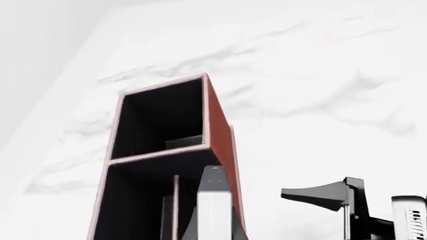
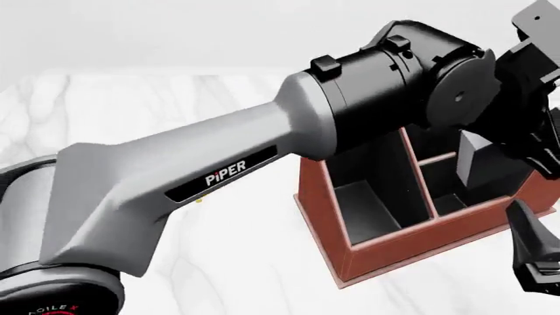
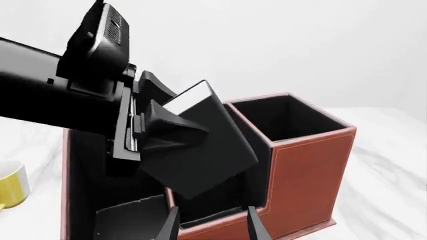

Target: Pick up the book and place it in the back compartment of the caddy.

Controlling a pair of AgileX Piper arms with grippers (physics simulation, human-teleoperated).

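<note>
The left hand [image 3: 157, 131] is clamped on the black book [image 3: 200, 150], holding it tilted above the reddish-brown caddy [image 3: 307, 165], its lower end dipping into a cell. The right hand [image 3: 212, 225] hangs beside the caddy, fingers apart. A yellow mug [image 3: 10, 187] stands on the marble surface [image 3: 380, 190].

"PiPER" in white on a black strip — left arm [image 2: 201, 164] grey housing
</note>
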